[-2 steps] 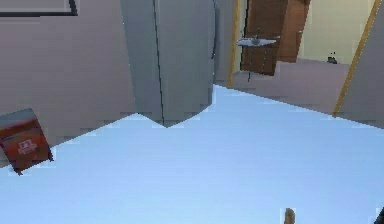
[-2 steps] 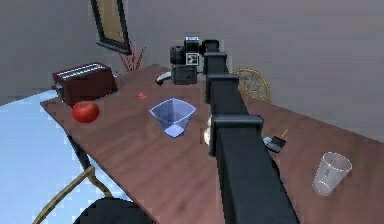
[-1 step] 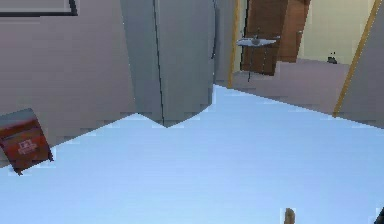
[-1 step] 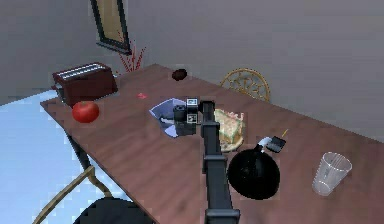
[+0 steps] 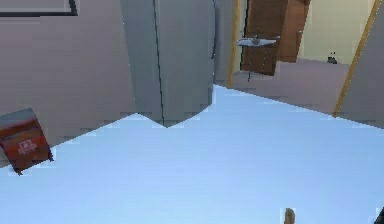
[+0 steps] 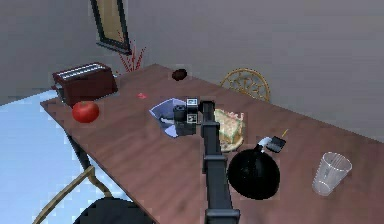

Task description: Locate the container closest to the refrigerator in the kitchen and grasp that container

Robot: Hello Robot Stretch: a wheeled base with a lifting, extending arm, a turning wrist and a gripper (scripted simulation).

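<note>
Forward view: grey refrigerator.
Arm side view: hand over tabletop; whether it holds anything, cannot tell.
Glass: well apart from hand.

Dark square arm bar ends in two black-marked white squares.

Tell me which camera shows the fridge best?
The forward view: the tall grey fridge stands against the wall, front and side visible. The arm side view faces a wooden table with a toaster instead.

Brown table with toaster, glass
</note>
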